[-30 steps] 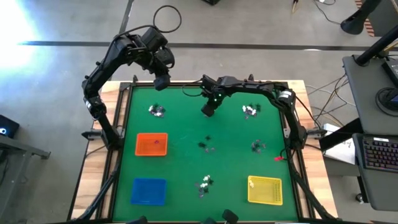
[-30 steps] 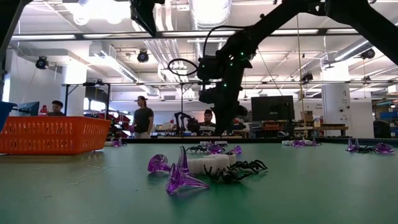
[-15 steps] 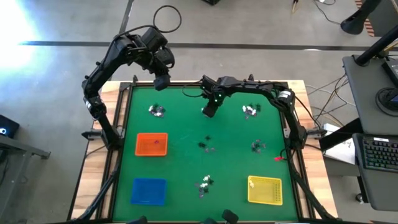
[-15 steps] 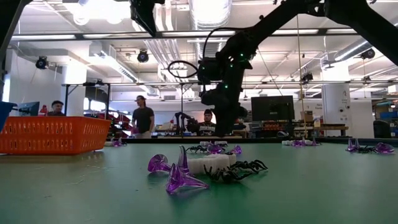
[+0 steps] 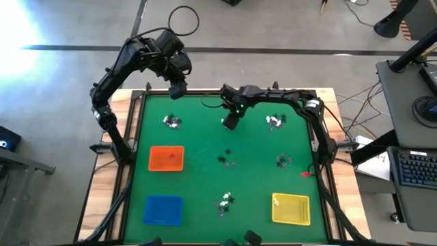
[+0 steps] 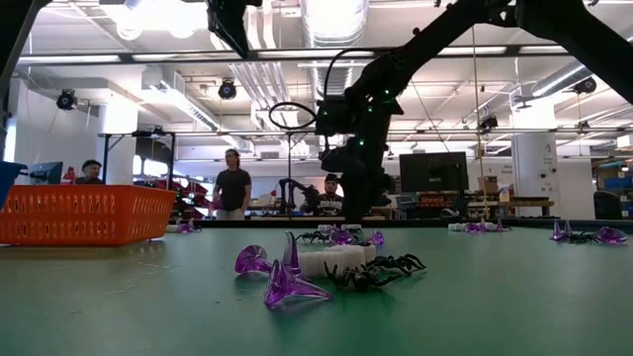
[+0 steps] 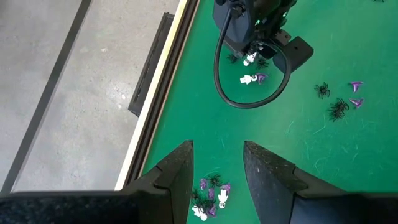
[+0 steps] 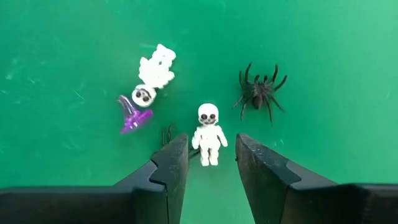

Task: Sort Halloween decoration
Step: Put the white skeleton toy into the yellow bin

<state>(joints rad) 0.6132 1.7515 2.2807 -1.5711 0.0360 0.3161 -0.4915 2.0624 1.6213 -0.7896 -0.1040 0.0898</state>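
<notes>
- At the near edge of the table (image 5: 205,205), a blue tray (image 5: 163,210) is seen on the left and a yellow tray (image 5: 291,208) on the right, with a small heap of trinkets (image 5: 224,201) between them; these are the purple, white and black pieces filling the low view.
- Farther in, an orange tray (image 5: 166,158) lies left of centre, and loose trinkets are scattered mid-table and toward the right, so sorting appears far from done.
- The right gripper (image 5: 231,121) is held low over mid-far table, its fingers (image 8: 169,163) apart, straddling a white skeleton (image 8: 209,134) lying on the table; nothing is gripped.
- A black spider (image 8: 259,92), a second white figure (image 8: 155,71) and a purple piece (image 8: 134,116) lie just beside the skeleton.
- The skeleton is judged the likely next pick, being lined up between the fingers.
- The left gripper (image 5: 176,90) is parked high over the far-left corner, fingers (image 7: 177,171) apart and empty, above another cluster (image 5: 172,121), presumably kept clear of the working arm.
</notes>
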